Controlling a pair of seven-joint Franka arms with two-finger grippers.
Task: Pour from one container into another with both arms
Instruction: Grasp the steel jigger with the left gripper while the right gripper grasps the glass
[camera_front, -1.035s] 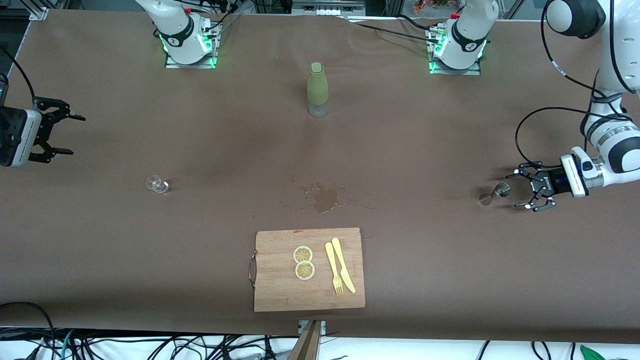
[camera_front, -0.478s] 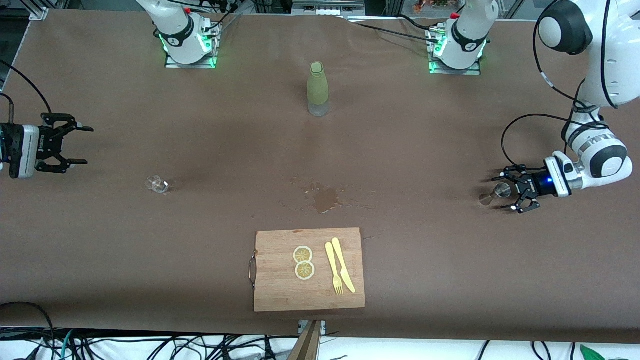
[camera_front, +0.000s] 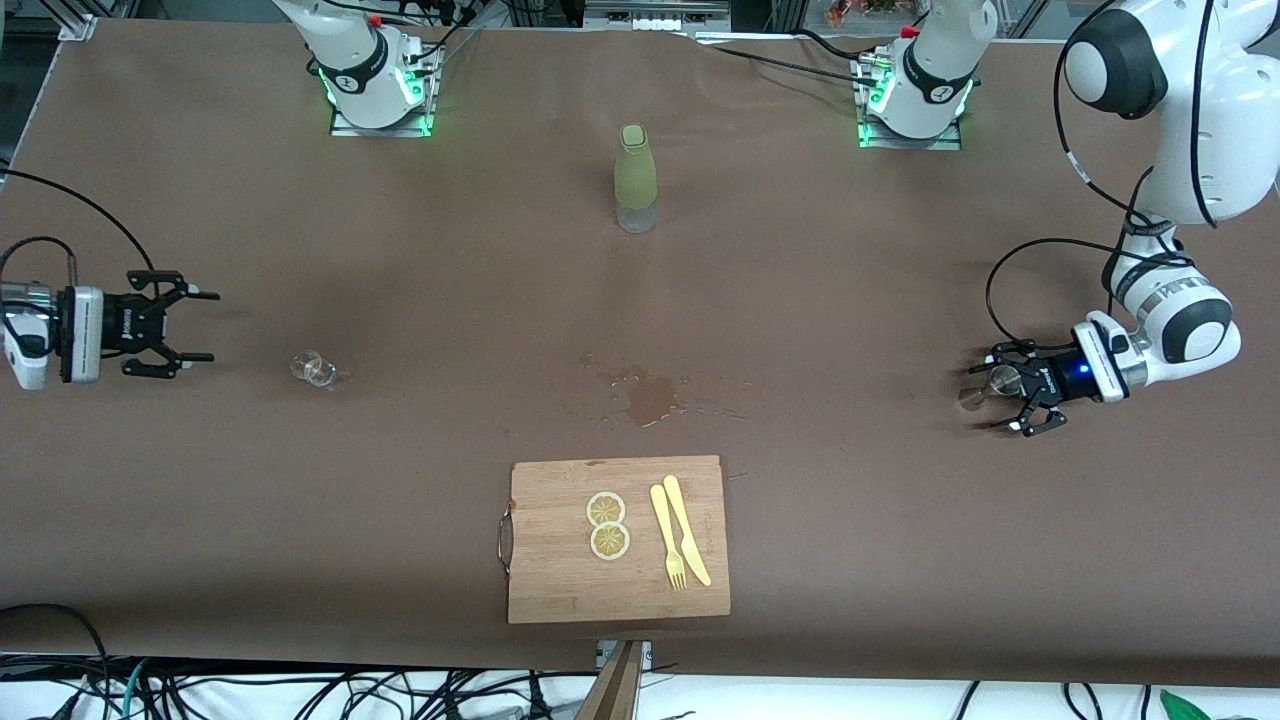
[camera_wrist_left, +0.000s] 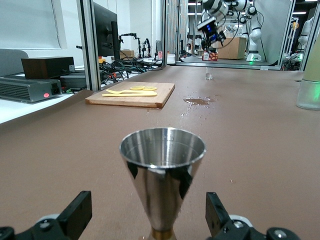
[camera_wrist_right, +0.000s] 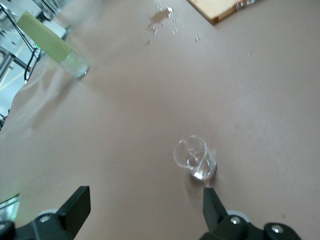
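Steel jigger (camera_front: 1003, 379) stands upright at the left arm's end of the table, between the spread fingers of the left gripper (camera_front: 1008, 386), not yet pinched. Small glass (camera_front: 315, 369) sits toward the right arm's end; right gripper (camera_front: 190, 326) is spread, near it. Reach step. Next: close on the jigger stem, bring the right gripper around the glass.

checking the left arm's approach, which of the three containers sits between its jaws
The metal jigger, at the left arm's end of the table. The small glass and green bottle stand apart, ungripped; left gripper open around it.
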